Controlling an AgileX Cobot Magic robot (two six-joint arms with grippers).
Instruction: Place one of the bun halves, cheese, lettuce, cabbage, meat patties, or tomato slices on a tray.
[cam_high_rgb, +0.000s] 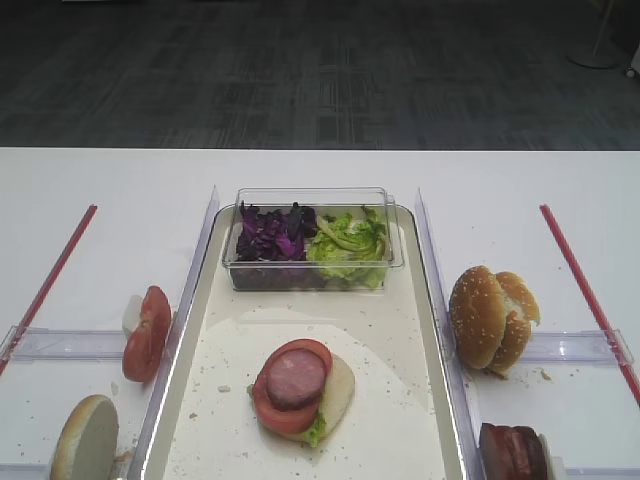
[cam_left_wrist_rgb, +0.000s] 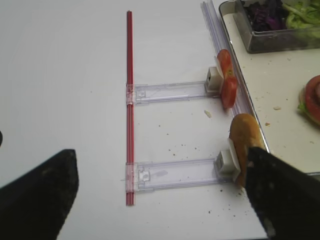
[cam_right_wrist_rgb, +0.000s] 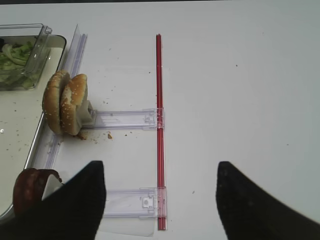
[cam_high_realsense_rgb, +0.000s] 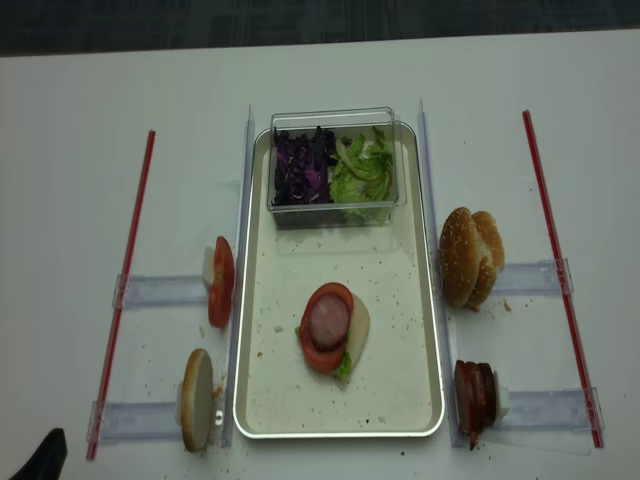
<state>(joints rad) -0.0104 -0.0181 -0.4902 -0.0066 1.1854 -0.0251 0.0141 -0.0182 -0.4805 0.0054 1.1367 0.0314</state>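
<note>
Nearest the right wrist camera, the right gripper (cam_right_wrist_rgb: 160, 200) hung with its two dark fingers spread wide and nothing between them, high over bare table just near of the red strip (cam_right_wrist_rgb: 159, 125). Beyond it to the left, the sesame-seeded bun halves (cam_right_wrist_rgb: 66, 104) stood on edge against a small white stop, just outside the tray (cam_right_wrist_rgb: 20, 150). The standing meat patties (cam_right_wrist_rgb: 30, 187) sat closer still, beside the left finger.

On the tray, a stack (cam_high_rgb: 298, 390) lay near its middle: a pale bun half under lettuce, a tomato slice and one patty on top. At the tray's far end, a clear tub (cam_high_rgb: 312, 238) held purple cabbage (cam_high_rgb: 272, 232) and more lettuce (cam_high_rgb: 350, 240). The left gripper (cam_left_wrist_rgb: 160, 195) was likewise spread and empty, by the lone bun half (cam_left_wrist_rgb: 245, 145) and the tomato slices (cam_left_wrist_rgb: 226, 80) left of the tray.

Several things could go wrong from here. The bun halves leaned together, so closing on one might drag or topple both. A finger passing the patties could knock them flat. Setting a piece down carelessly could slide the loose patty off the stack.
</note>
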